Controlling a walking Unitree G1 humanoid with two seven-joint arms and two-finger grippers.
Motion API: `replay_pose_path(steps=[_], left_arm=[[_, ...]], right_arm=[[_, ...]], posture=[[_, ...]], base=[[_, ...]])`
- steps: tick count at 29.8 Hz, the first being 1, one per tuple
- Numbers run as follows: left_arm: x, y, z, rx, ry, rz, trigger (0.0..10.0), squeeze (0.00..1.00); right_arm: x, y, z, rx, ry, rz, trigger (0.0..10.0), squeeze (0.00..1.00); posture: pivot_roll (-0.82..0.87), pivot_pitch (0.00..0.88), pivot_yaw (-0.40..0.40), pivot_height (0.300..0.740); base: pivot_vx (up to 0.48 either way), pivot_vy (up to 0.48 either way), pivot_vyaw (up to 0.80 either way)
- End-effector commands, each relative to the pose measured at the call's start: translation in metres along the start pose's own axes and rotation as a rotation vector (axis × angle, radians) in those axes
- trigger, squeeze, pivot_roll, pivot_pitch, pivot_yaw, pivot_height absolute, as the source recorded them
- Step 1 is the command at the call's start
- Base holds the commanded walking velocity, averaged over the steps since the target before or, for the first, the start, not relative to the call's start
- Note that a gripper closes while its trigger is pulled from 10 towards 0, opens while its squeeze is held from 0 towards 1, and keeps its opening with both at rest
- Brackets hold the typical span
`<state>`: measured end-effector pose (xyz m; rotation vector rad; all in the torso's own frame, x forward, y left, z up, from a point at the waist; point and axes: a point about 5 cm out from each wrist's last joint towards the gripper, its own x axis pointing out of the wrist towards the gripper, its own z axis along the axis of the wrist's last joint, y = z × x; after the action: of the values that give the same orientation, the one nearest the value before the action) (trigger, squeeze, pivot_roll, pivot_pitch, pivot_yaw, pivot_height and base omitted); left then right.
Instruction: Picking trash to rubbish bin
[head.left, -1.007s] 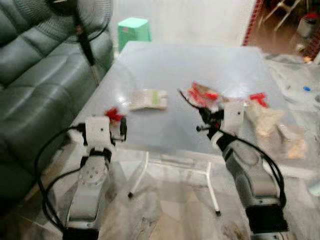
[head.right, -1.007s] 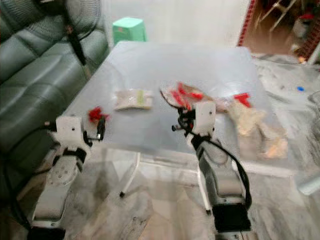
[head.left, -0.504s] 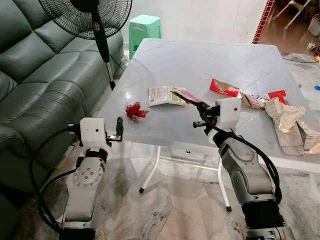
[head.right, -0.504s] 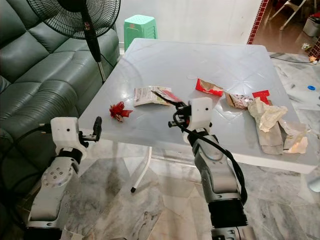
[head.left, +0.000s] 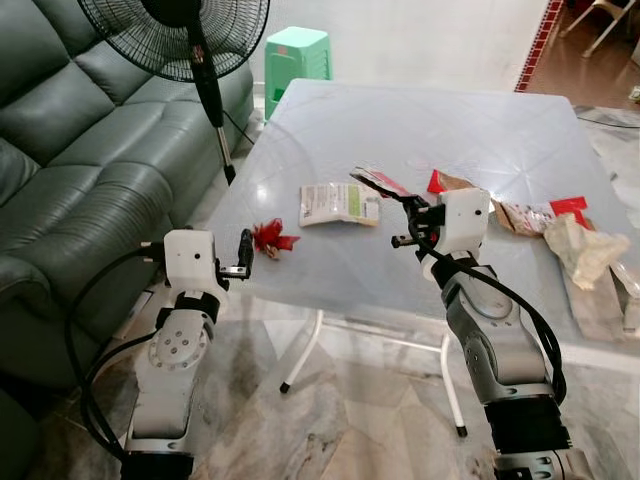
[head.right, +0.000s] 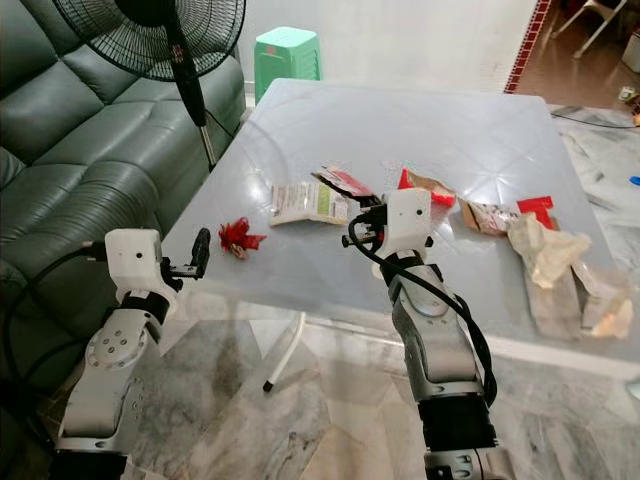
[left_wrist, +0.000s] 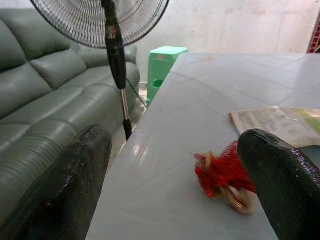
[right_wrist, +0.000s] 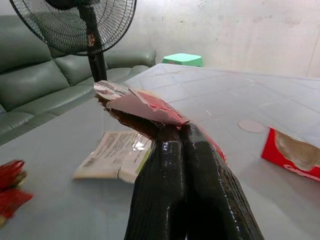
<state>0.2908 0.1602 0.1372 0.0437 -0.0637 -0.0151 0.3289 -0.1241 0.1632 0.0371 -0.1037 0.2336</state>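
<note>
Now the right gripper (head.left: 404, 199) stays clamped on the red wrapper (right_wrist: 145, 102), lifted slightly higher above the table (head.left: 330, 270) than before. Left gripper (head.left: 244, 252), fingers spread, hovers at the table's near edge facing the red scrap (left_wrist: 222, 175); bare tabletop lies beyond.

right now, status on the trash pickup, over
Right gripper shut on a red wrapper, held above the table. Left gripper open at the table edge, facing the red scrap. Nothing between them.
</note>
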Motion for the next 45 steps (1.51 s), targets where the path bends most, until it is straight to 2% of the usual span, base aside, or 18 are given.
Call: replay_pose_path(steps=[1,12,21,24,31,33,37,45], left_arm=[[0.000,-0.002,0.004,-0.012,-0.011,-0.008,10.0,0.00],[-0.002,-0.004,0.000,-0.022,0.022,-0.018,10.0,0.00],[-0.017,-0.013,-0.005,-0.063,0.088,0.004,10.0,0.00],[-0.020,-0.018,-0.005,-0.101,0.104,-0.005,10.0,0.00],[-0.014,-0.020,-0.020,-0.121,0.206,-0.037,10.0,0.00],[-0.011,-0.016,-0.026,-0.112,0.242,-0.025,10.0,0.00],[-0.006,-0.005,-0.032,-0.122,0.264,0.010,10.0,0.00],[0.004,-0.001,-0.038,-0.110,0.265,-0.031,10.0,0.00]], right_arm=[[0.003,0.001,0.006,-0.016,-0.025,0.004,10.0,0.00],[0.005,0.002,0.008,-0.022,-0.035,-0.001,10.0,0.00],[0.006,0.001,0.007,-0.029,-0.034,0.000,10.0,0.00],[0.006,0.002,0.006,-0.028,-0.031,0.003,10.0,0.00],[0.008,0.005,0.008,-0.031,-0.035,0.015,10.0,0.00],[0.008,0.004,0.008,-0.033,-0.033,0.013,10.0,0.00],[0.007,0.002,0.007,-0.032,-0.030,0.006,10.0,0.00],[0.007,0.005,0.006,-0.031,-0.026,0.011,10.0,0.00]], posture=[[0.06,0.030,-0.002,0.740],[0.06,0.036,-0.004,0.740],[0.06,0.039,-0.004,0.740],[0.07,0.039,-0.009,0.740],[0.07,0.037,-0.010,0.740],[0.06,0.035,-0.007,0.740],[0.06,0.037,-0.005,0.740],[0.05,0.040,-0.005,0.740]], base=[[0.390,0.000,0.00],[0.342,0.000,0.00],[0.000,0.000,0.00],[0.000,0.000,0.00],[0.000,0.000,0.00],[0.000,0.000,0.00],[0.000,0.000,0.00],[0.000,0.000,0.00]])
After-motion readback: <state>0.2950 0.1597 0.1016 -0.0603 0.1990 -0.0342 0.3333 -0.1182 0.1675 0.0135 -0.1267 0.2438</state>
